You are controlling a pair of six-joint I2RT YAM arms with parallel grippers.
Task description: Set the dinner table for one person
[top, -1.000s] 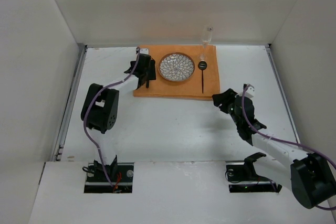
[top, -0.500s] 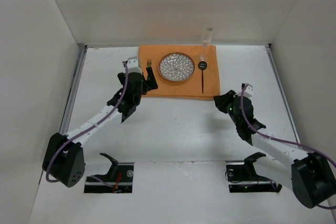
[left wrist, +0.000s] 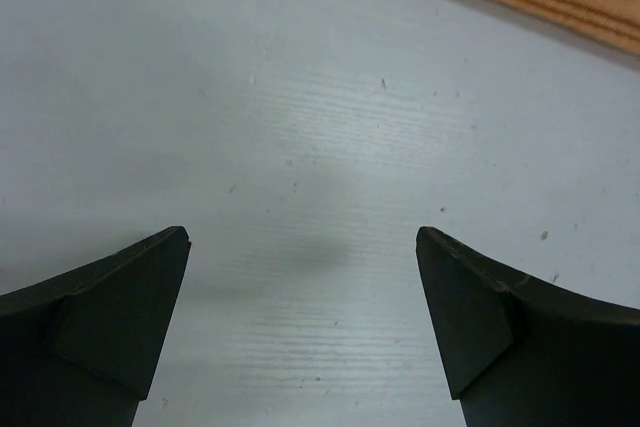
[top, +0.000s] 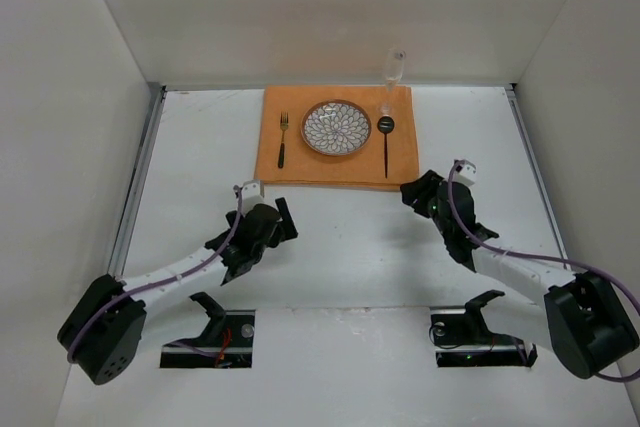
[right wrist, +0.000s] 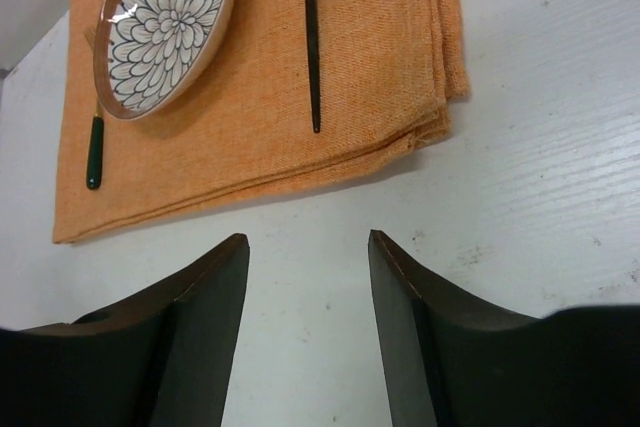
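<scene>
Fork point(top: 283, 139) left of plate point(top: 336, 128), spoon point(top: 386, 142) right, on mat point(top: 335, 169) at far middle of surface point(top: 340, 247): seemingly one place laid. Left gripper point(top: 284, 219) wide, right gripper point(top: 411, 193) parted, both empty, low over surface.

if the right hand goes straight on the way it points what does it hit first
Probably the near edge of the orange mat, with the black spoon handle just beyond; how high the right hand sits is unclear.
</scene>
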